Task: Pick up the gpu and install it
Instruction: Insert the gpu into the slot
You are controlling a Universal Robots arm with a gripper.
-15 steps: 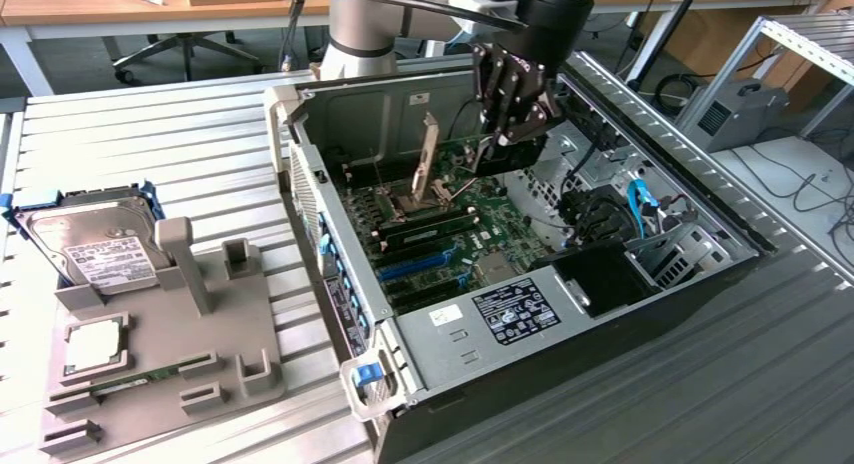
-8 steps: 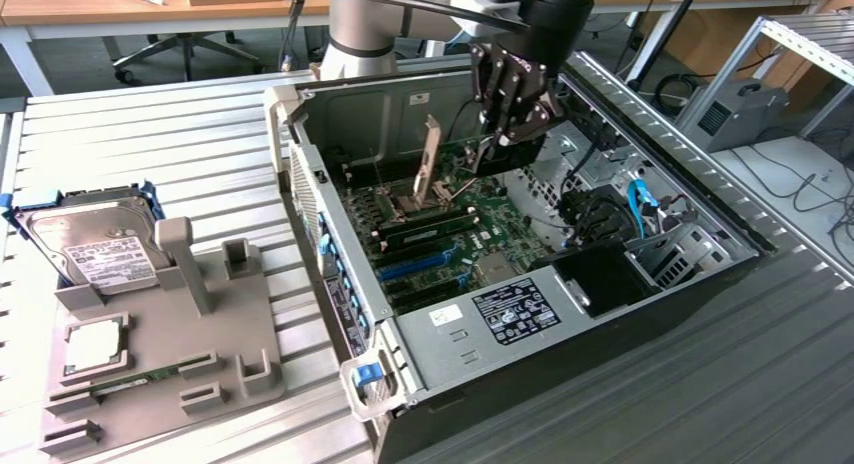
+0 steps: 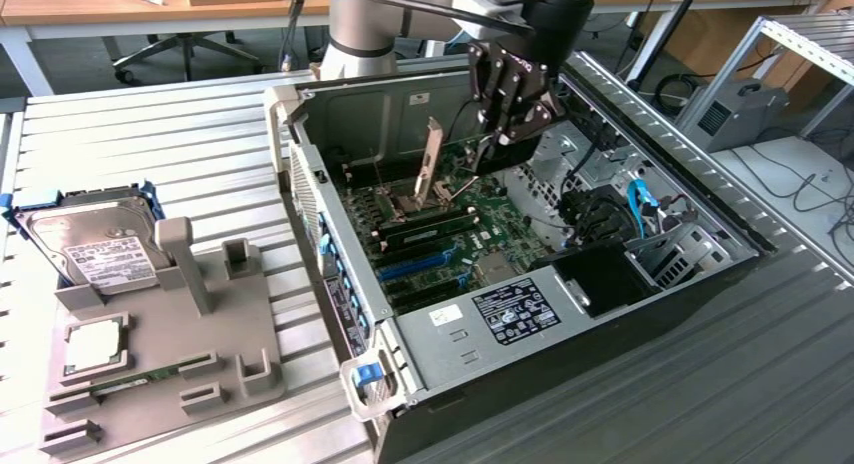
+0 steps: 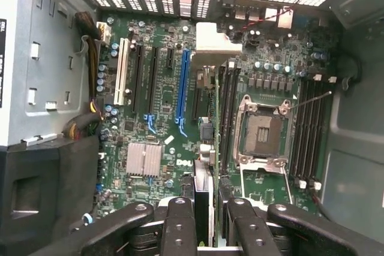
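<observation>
1. The gripper (image 3: 507, 134) hangs inside the open computer case (image 3: 694, 284), upper centre of the exterior view, its black fingers (image 4: 180, 226) part-closed on the top edge of the gpu (image 4: 206, 148).
2. The gpu stands upright and edge-on below the fingers in the wrist view, over the motherboard (image 4: 156, 118) between the blue expansion slot (image 4: 183, 91) and the empty processor socket (image 4: 261, 133).
3. In the exterior view the card's silver end bracket (image 3: 430, 159) stands near the case's rear wall.
4. The case lies on its side on the ribbed metal surface (image 3: 160, 154).
5. At the lower left of the exterior view, a grey holder tray (image 3: 200, 364) carries a hard drive (image 3: 94, 244) and a narrow memory stick (image 3: 120, 386).
</observation>
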